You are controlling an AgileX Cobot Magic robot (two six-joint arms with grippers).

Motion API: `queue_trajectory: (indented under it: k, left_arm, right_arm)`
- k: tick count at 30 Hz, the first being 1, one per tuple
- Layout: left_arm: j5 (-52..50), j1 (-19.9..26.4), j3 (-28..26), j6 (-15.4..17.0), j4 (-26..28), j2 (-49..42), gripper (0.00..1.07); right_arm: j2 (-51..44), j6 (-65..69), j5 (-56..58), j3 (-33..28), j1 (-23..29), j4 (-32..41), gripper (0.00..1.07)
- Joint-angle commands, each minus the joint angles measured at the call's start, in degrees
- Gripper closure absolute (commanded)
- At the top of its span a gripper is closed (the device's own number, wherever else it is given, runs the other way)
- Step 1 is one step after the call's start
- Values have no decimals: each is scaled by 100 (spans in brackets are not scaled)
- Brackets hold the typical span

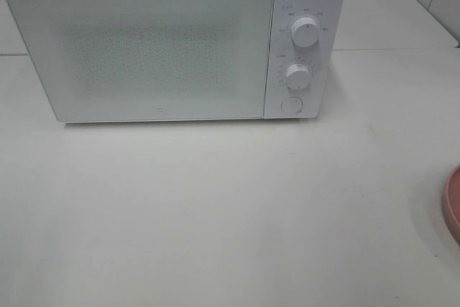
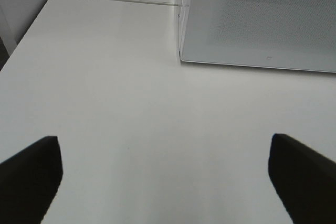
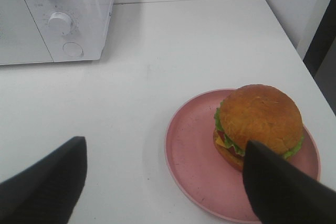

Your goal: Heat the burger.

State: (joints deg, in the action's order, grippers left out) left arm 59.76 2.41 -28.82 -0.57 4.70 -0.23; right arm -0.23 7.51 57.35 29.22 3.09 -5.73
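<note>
Closest in, the right gripper (image 3: 165, 182) hangs over the white table (image 3: 173, 51) with its two dark fingers spread wide and nothing between them. Just past its fingertips sits the burger (image 3: 259, 121): a glossy golden-brown bun on top, a frill of green lettuce poking out round the edge, and a bit of red tomato and yellow cheese showing at the side. It rests on a pink round plate (image 3: 191, 148), pushed toward one side of it so a broad stretch of bare plate lies next to it. One of the gripper's fingers (image 3: 286, 190) overlaps the near edge of the burger in the wrist view; whether it touches I cannot tell. From the high camera only a sliver of that plate (image 1: 453, 203) shows at the right border, and the burger itself is out of sight there.

The left gripper (image 2: 165, 174) is likewise spread wide and empty, over bare tabletop.

Farther back stands the white microwave (image 1: 172, 41), door closed, with two round knobs (image 1: 305, 34) and a round button (image 1: 291, 104) on its right-hand panel. It is well apart from the plate.
</note>
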Motion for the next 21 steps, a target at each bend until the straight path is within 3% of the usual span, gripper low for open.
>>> queue_trajectory:
  k: [1,21]
  left_arm:
    - [-57,23,17,-6,40,-143,7]
    - [-57,23,17,-6,40,-143,7]
  right_arm:
    - [-86,-23,-17,11,-17,6,31]
    - [-86,-23,-17,11,-17,6,31]
